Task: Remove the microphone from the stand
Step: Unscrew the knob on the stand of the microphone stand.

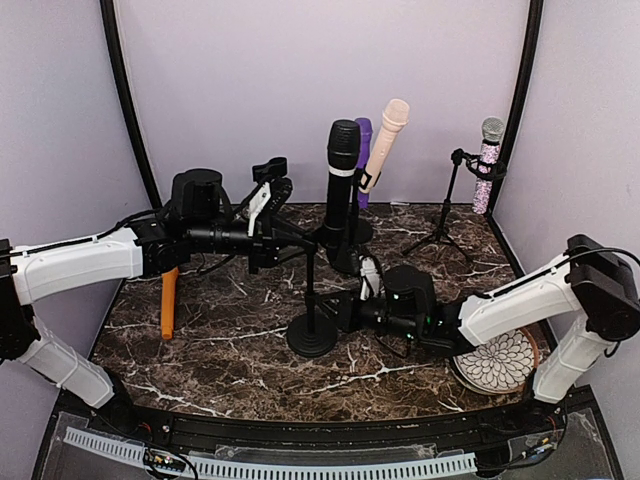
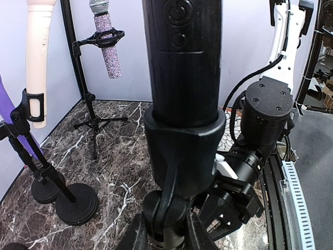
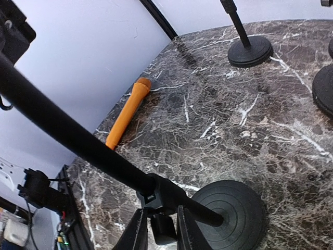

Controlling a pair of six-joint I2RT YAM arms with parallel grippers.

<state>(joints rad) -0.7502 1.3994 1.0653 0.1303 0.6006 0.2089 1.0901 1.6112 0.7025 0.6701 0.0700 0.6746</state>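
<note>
Both grippers braced on the stand [image 1: 312,335], black microphone [image 1: 342,165] seated in its clip [image 2: 182,146].
Left gripper [image 2: 169,235] is narrow, pinched on the stand joint, with the microphone upright directly above it. Right gripper [image 3: 162,232] is narrow around the pole's low collar, the base just beyond its fingertips. Best move, judged: keep the low hold firm so the stand can't tip, then slide the microphone straight up along the clip, no sideways yank. Count: 5 microphones (1 orange microphone [image 3: 127,112] flat on the bench [image 1: 230,350]), 5 stands, 1 plate [image 1: 510,365].
</note>
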